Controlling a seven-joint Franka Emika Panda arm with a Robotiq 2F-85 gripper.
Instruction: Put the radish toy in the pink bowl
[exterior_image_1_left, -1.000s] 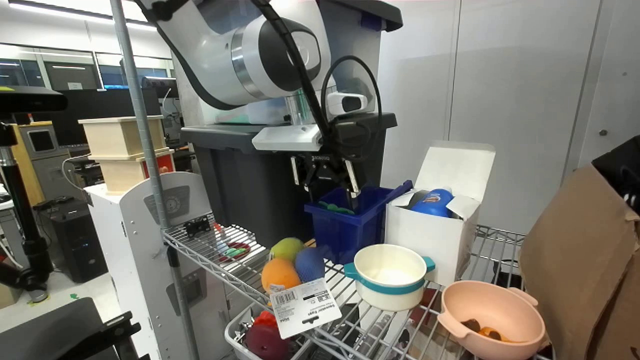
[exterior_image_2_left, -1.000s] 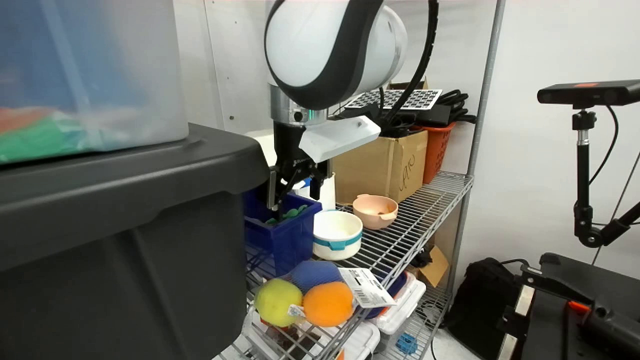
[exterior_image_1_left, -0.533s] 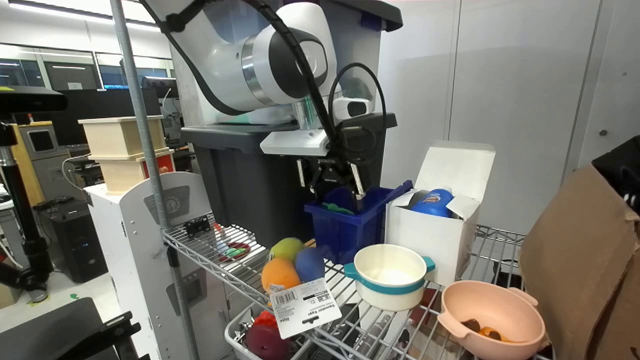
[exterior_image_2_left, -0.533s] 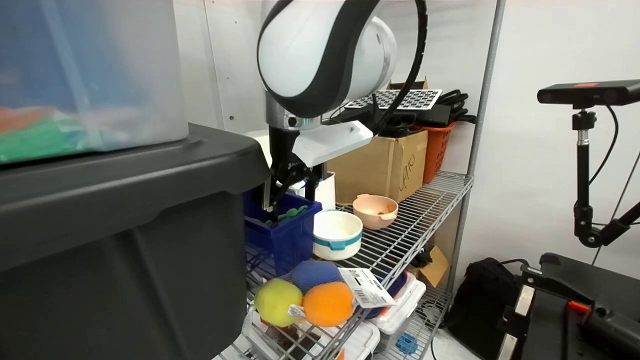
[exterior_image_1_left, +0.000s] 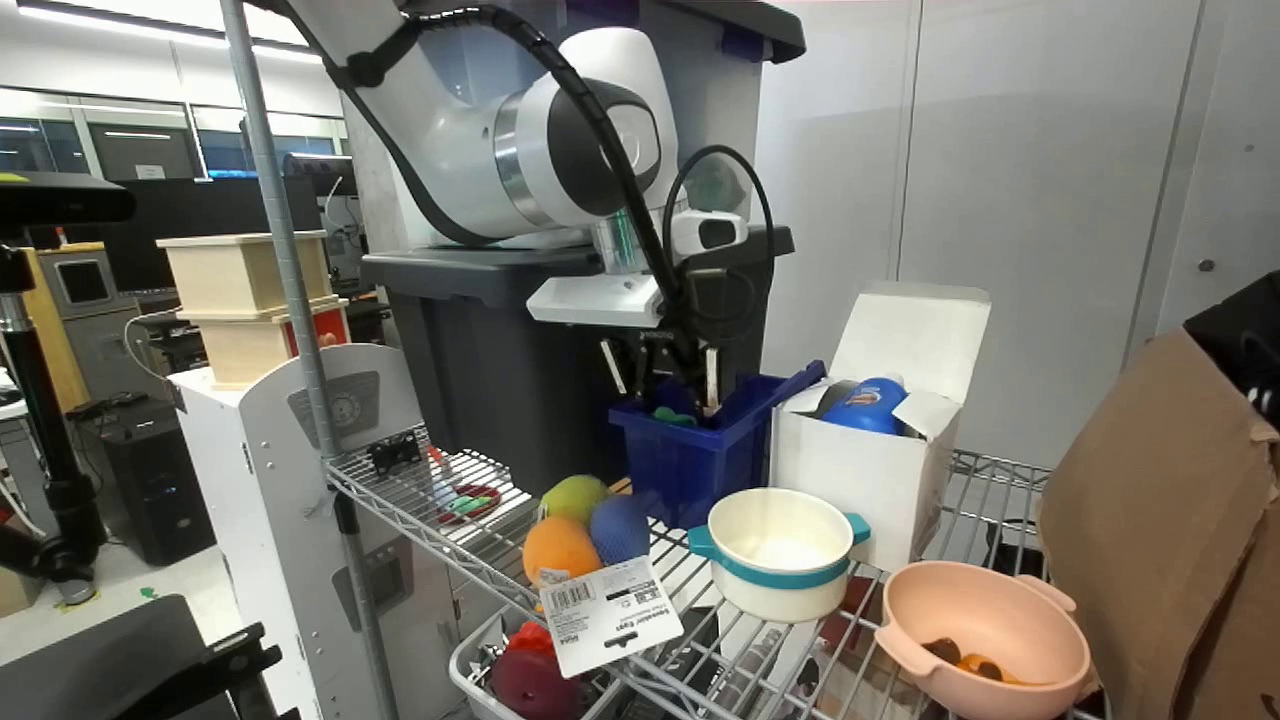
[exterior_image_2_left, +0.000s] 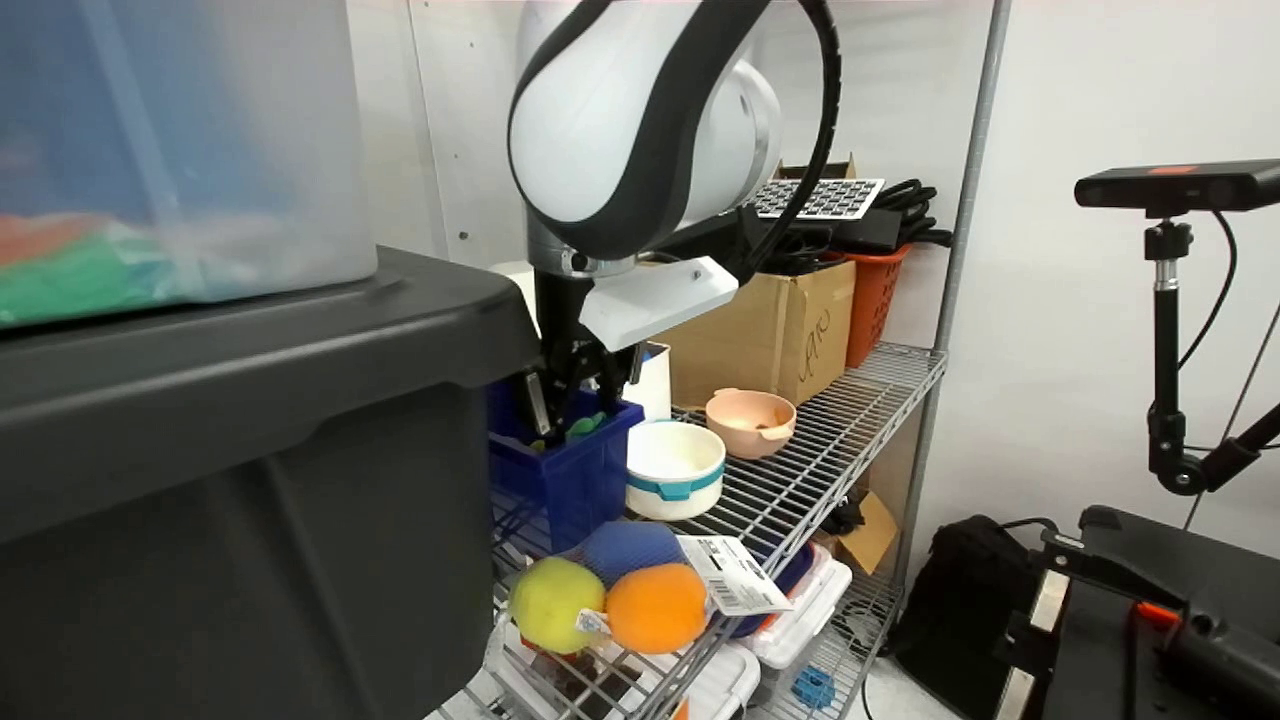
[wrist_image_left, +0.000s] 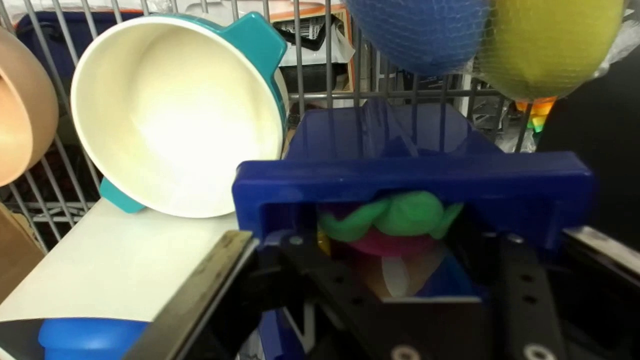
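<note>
The radish toy (wrist_image_left: 407, 220), right of centre in the wrist view, lies in the blue bin (wrist_image_left: 350, 176) between the fingers (wrist_image_left: 200, 291); whether these pinch it or merely flank it cannot be told. At lower right in an exterior view, the pink bowl (exterior_image_1_left: 990, 605) contains orange and brown pieces.

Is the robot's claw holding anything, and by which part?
It cannot be told: the gripper has fingers either side of the radish toy, near its green leaves, but contact is unclear.
</note>
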